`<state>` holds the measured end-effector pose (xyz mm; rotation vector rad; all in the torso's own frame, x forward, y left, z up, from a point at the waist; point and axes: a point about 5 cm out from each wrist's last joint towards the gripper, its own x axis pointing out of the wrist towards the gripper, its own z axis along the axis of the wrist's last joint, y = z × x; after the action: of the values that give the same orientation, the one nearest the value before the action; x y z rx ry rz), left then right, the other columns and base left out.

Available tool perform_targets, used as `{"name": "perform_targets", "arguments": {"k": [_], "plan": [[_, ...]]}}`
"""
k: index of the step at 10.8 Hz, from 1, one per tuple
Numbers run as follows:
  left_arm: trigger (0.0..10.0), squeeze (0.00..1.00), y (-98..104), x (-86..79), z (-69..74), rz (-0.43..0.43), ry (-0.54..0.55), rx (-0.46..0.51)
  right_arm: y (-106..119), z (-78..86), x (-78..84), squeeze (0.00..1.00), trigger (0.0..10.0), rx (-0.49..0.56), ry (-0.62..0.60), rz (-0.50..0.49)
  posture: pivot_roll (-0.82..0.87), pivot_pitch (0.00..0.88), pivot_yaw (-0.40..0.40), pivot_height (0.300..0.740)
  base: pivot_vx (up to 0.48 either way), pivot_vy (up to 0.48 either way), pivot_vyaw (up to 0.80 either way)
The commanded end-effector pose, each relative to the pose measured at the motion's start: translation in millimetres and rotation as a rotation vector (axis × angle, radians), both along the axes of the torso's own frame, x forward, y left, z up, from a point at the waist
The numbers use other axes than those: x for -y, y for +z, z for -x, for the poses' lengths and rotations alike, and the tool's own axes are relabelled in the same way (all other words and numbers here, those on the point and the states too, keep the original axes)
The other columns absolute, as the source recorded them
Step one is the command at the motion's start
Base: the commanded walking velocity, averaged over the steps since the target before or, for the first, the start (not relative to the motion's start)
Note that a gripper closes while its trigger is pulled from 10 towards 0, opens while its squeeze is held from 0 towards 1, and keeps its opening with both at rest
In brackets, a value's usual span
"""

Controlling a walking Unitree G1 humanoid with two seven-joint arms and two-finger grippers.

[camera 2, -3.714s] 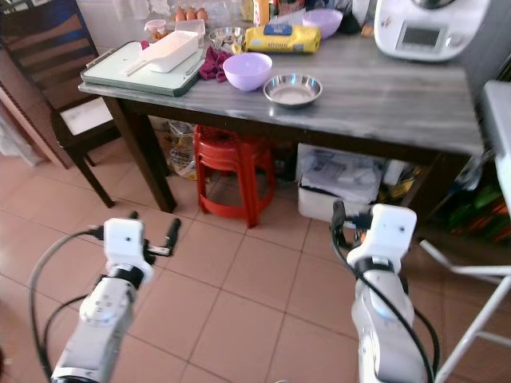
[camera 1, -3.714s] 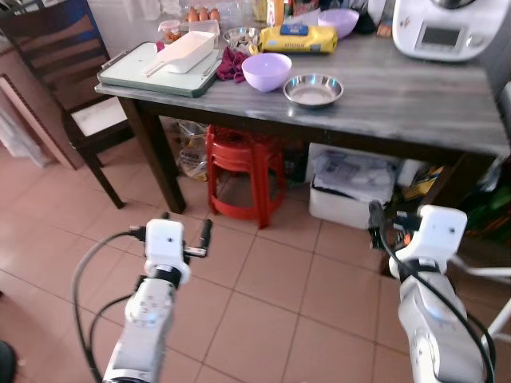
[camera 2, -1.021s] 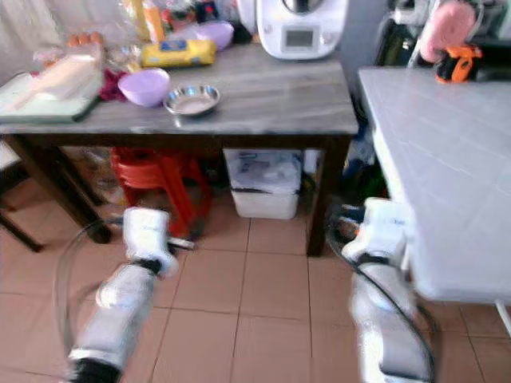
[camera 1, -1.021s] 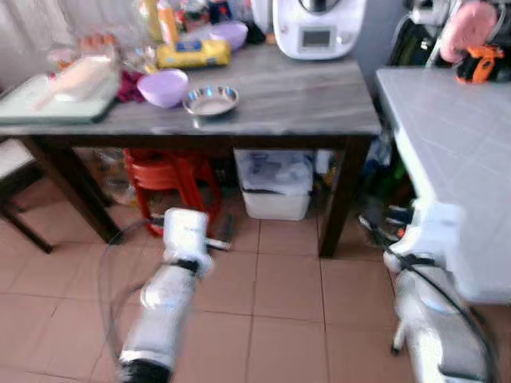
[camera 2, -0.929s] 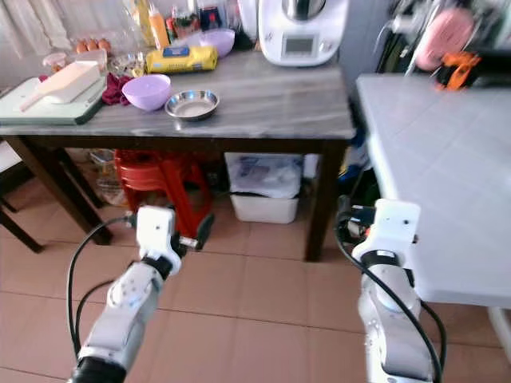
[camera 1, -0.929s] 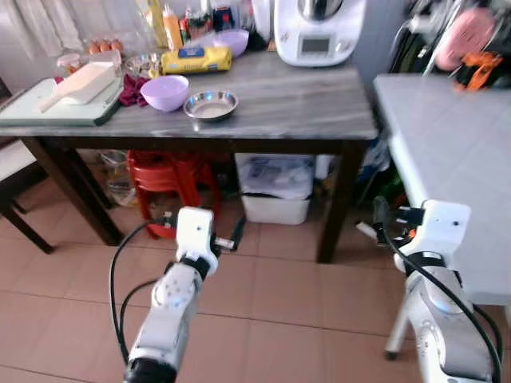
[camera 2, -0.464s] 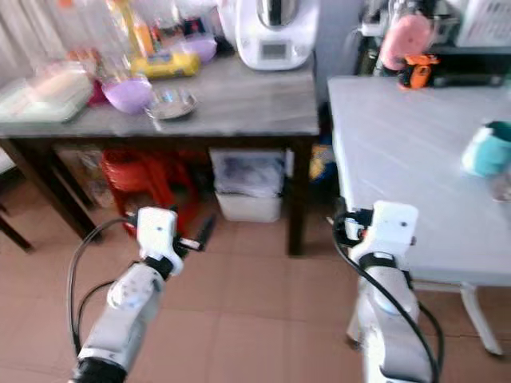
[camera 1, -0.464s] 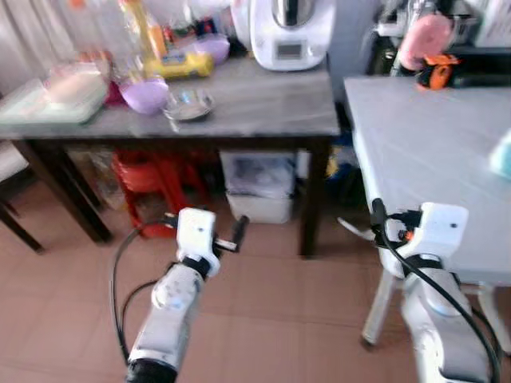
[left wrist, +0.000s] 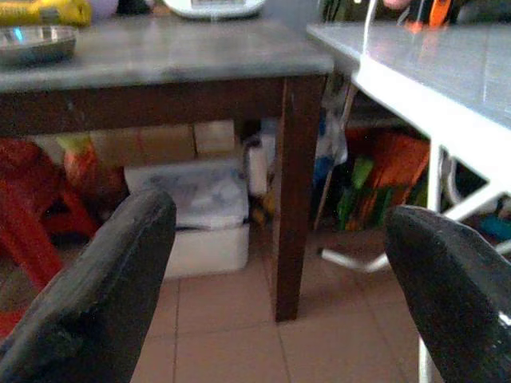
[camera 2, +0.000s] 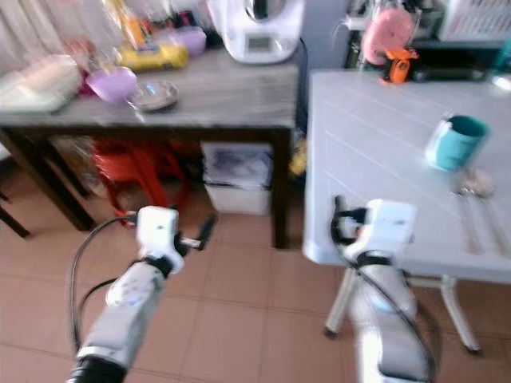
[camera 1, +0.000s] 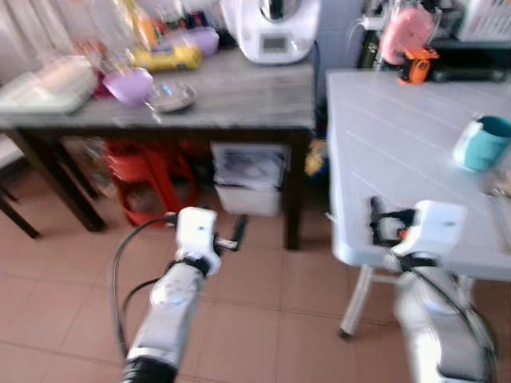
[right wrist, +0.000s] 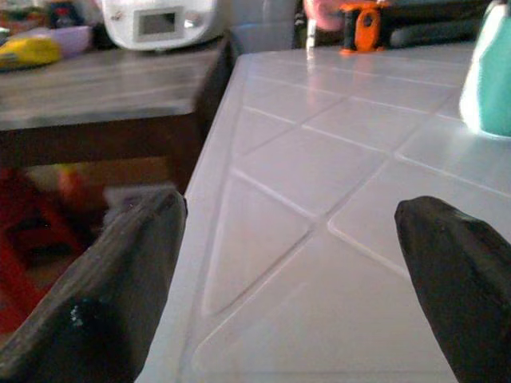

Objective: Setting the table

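A white plastic table [camera 2: 383,136] stands on the right, with a teal cup [camera 2: 453,141] and a spoon [camera 2: 471,184] lying beside some cutlery near its far right. To the left, a grey-topped dark table [camera 1: 239,92] carries a purple bowl [camera 1: 129,84], a steel bowl [camera 1: 170,96] and a yellow packet [camera 1: 166,57]. My left gripper [camera 1: 204,221] hovers open over the tiled floor, holding nothing. At the white table's near edge my right gripper [right wrist: 291,279] is open and empty, facing across the tabletop toward its far end.
A white kitchen appliance [camera 1: 271,28] sits at the back of the dark table. Red stools [camera 1: 148,171] and a white box [camera 1: 247,179] are stored under it. A pink item and an orange tool [camera 2: 397,62] lie at the white table's far end.
The camera has swung right: the dark table has slid left and the white table with the teal cup has come further into view. Both grippers keep their open pose.
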<state>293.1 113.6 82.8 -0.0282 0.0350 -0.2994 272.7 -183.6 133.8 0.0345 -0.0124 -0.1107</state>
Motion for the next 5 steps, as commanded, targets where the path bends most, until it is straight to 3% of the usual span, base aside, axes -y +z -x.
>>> {"name": "perform_targets", "arguments": {"k": [1, 5], "plan": [[10.0, 0.0, 3.2, -0.9, -1.7, -0.004, 0.005, 0.009, 2.9, -0.3, 2.0, 0.0, 10.0, 0.009, -0.008, 0.012, -0.16, 0.081, 0.09, 0.74, 0.0, -0.304, 0.0], [10.0, 0.0, 3.7, 1.7, -1.0, -0.007, 0.002, 0.01, 3.0, -1.6, 0.4, 0.0, 10.0, 0.01, -0.003, 0.012, -0.15, 0.083, 0.088, 0.74, 0.0, -0.303, 0.0]]}}
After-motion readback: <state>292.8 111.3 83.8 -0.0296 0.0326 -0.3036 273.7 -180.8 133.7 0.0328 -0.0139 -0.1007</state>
